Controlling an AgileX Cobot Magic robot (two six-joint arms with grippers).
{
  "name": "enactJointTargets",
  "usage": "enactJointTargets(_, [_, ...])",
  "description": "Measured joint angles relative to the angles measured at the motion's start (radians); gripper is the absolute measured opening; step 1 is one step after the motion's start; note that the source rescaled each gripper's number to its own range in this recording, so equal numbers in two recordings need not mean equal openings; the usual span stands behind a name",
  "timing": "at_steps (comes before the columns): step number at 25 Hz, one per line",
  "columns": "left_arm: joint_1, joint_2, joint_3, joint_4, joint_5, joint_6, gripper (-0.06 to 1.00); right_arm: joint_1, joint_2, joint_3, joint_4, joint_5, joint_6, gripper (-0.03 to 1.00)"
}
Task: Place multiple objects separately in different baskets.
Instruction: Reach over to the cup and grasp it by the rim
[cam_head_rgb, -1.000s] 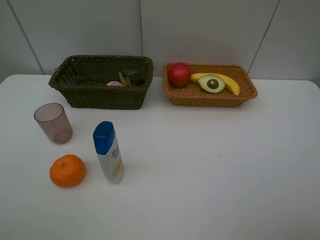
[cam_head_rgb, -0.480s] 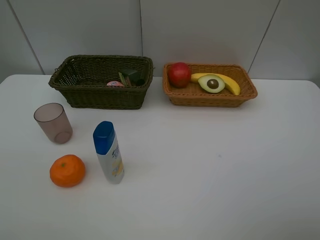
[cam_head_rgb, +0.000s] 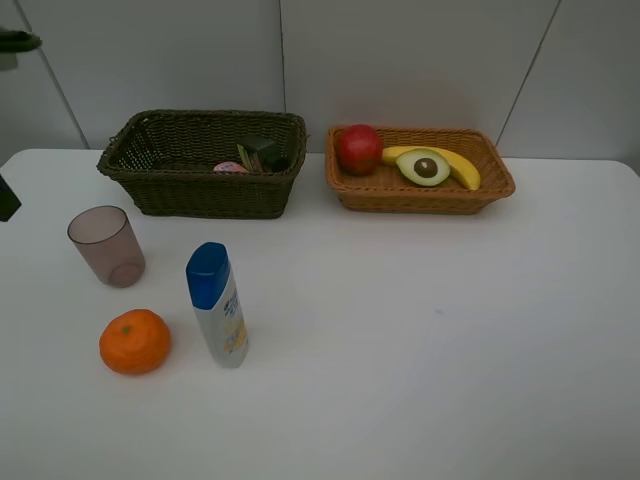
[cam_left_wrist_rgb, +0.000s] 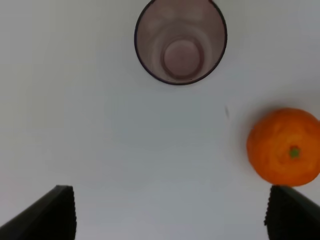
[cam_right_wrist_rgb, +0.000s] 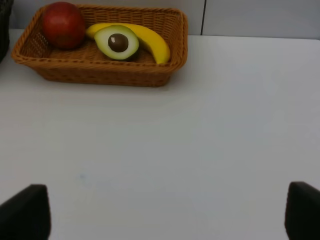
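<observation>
Well, the left hand (cam_left_wrist_rgb: 172, 212), spread wide and empty, hangs over the bench (cam_head_rgb: 420, 330) out at 9 o'clock. It looks down on the translucent pinkish cup (cam_head_rgb: 106, 246) and, at the cup's 5 o'clock, the orange (cam_head_rgb: 134, 341). The white blue-capped bottle (cam_head_rgb: 218, 305) stands upright at the orange's 2 o'clock.

The right hand (cam_right_wrist_rgb: 162, 212), just as wide and empty, faces the orange-tan basket (cam_head_rgb: 420, 200) at 1 o'clock. In it lie the red apple (cam_head_rgb: 358, 148), the avocado half (cam_head_rgb: 425, 166) and the banana (cam_head_rgb: 460, 168).

The dark olive-brown basket (cam_head_rgb: 200, 195) at 11 o'clock holds the dark green vegetables (cam_head_rgb: 262, 150) and the small pink roundish thing.
</observation>
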Motion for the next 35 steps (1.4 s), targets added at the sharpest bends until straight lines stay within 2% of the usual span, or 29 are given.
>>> enactJointTargets(8, [-0.101,0.205,-0.104,0.004,-0.018,0.017,1.00,0.000,0.000,0.000,0.000,0.000,0.000,0.98])
enactJointTargets(17, [-0.173,0.366,-0.114,0.025,-0.116,0.051,1.00,0.000,0.000,0.000,0.000,0.000,0.000,0.98])
enactJointTargets(26, [-0.217,0.505,-0.114,0.031,-0.198,0.070,1.00,0.000,0.000,0.000,0.000,0.000,0.000,0.98])
enactJointTargets(35, [-0.226,0.606,-0.114,0.042,-0.201,0.070,1.00,0.000,0.000,0.000,0.000,0.000,0.000,0.98])
